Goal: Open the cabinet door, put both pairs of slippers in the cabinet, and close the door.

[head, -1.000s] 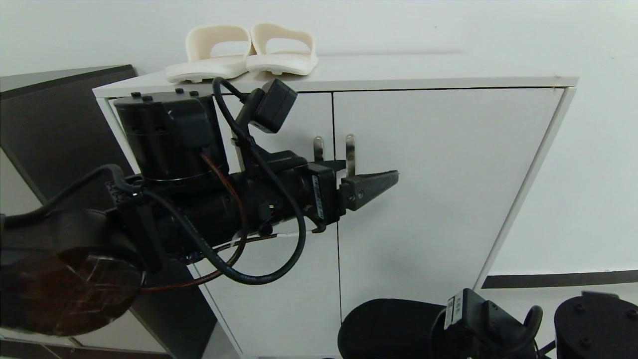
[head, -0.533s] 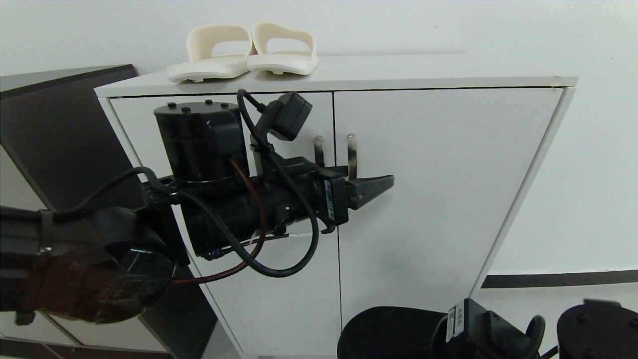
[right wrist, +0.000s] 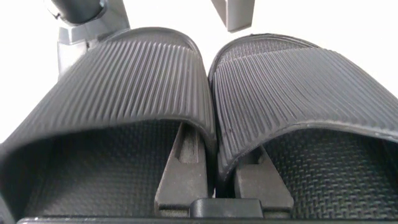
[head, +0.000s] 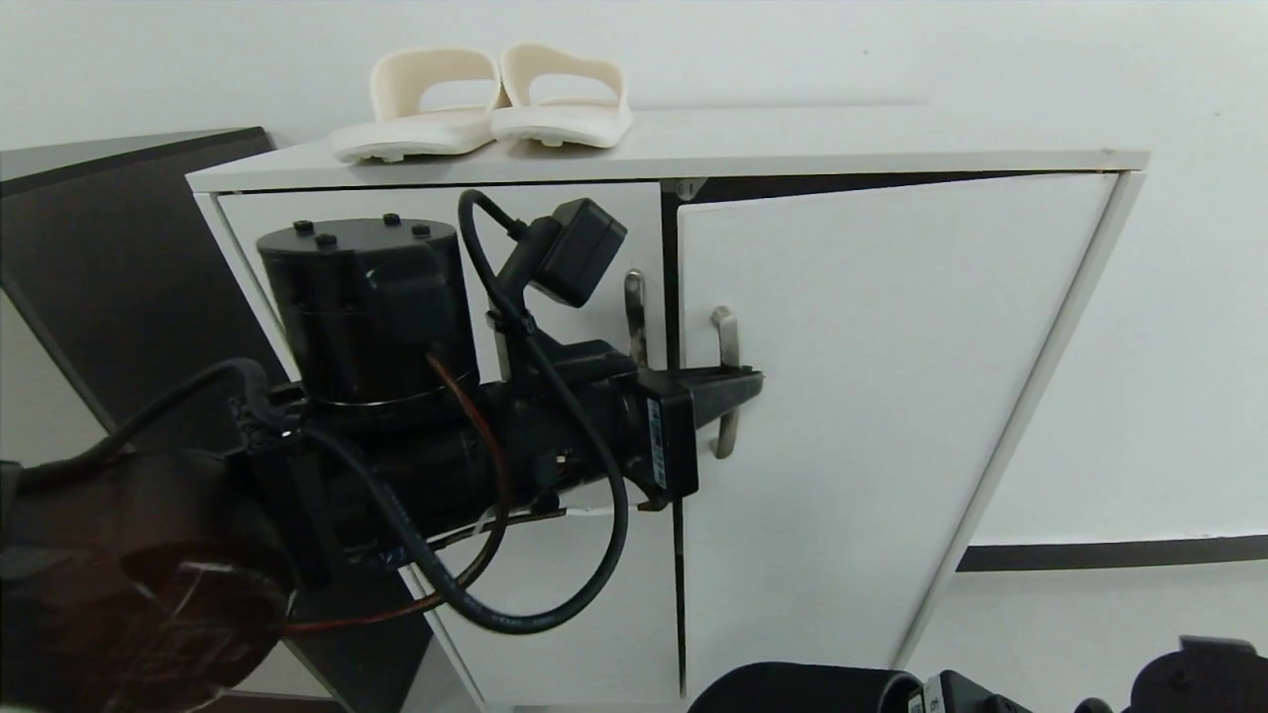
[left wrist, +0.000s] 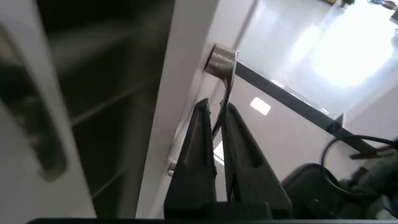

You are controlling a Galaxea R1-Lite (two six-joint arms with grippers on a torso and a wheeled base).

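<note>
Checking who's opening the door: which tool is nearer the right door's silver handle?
Left. The left tool grips the silver metal handle; the right tool, holding black ribbed slippers, sits low, away from it.

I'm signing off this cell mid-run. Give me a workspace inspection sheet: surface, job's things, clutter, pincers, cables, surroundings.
Surface: white cabinet top, cream slippers side by side near its left end.
Job's things: right door ajar, dark gap along its top; left door shut; black slippers in the right pincer.
Clutter: nothing seen.
Pincers: left pincer shut on the right door's handle; right pincer shut on the black slippers' adjoining walls.
Cables: black cable loops under the left arm, thin reddish wire beside it.
Surroundings: white wall; dark cabinet to the left.
</note>
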